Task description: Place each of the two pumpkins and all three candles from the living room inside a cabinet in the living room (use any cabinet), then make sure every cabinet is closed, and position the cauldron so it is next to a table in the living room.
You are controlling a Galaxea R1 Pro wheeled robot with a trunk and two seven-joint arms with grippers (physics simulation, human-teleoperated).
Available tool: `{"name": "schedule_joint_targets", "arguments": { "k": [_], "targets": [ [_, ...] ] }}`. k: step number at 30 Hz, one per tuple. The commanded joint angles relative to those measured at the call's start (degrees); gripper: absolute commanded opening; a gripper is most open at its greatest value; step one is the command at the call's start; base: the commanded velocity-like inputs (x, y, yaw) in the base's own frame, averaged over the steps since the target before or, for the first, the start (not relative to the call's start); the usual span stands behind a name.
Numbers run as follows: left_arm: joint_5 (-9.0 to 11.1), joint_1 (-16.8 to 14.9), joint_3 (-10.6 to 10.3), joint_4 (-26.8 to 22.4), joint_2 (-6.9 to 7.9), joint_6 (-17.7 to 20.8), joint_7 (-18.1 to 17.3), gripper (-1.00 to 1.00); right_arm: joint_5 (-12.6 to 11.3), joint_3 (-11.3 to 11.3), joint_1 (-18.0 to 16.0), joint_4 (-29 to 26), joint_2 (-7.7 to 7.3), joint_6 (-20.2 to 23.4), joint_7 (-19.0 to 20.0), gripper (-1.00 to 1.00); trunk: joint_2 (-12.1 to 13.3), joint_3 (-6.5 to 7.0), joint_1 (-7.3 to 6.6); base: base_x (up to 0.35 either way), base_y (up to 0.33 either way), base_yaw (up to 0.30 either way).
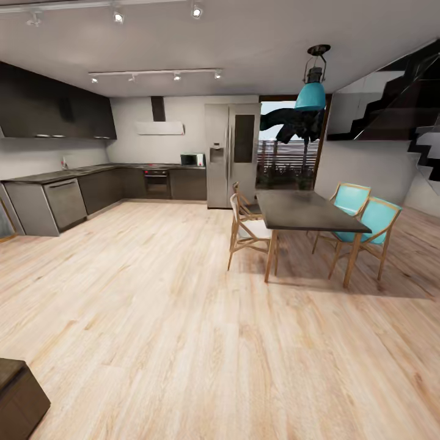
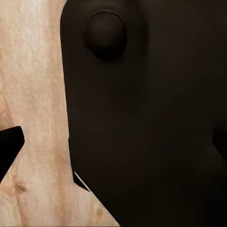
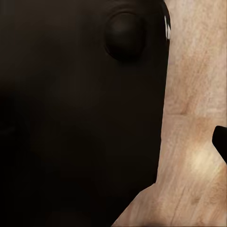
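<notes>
- The head view looks across bare wooden floor point(image 1: 183, 318) toward the kitchen: a transit moment, by my reading, with no pumpkins, candles or cauldron before the camera.
- The dining table point(image 1: 305, 211) stands right of centre, chairs tucked close.
- A dark unit's corner point(image 1: 18, 397) sits lower left.
- Both wrist views face dark robot body over floor, arms apparently stowed; I cannot tell either pincer's opening.

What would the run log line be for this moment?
phase: in transit | ahead: dining table, chairs, fridge, kitchen counter | floor: bare wood | task items: none sighted
</notes>
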Motion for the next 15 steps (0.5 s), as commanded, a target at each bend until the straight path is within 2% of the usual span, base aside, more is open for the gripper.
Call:
{"name": "schedule_joint_targets", "arguments": {
  "k": [1, 7, 15],
  "targets": [
    [-0.17, -0.34, -0.26, -0.33, 0.33, -0.18, -0.33, 1.0, 0.33, 0.0, -0.09, -0.33, 0.26, 0.33, 0.09, 1.0, -0.03, -0.03, 0.0, 0.0, 0.0, 0.0],
    [-0.17, -0.35, -0.26, -1.64, 1.6, -0.12, -0.35, 1.0, 0.44, -0.04, -0.09, -0.4, 0.21, 0.3, 0.09, 1.0, -0.03, -0.03, 0.0, 0.0, 0.0, 0.0],
    [0.17, -0.35, -0.11, -4.14, 2.24, -0.09, -0.26, 1.0, 0.32, -0.1, -0.09, -0.36, 0.18, 0.18, 0.09, 1.0, -0.03, -0.03, 0.0, -0.02, 0.0, 0.0]
  ]
}}
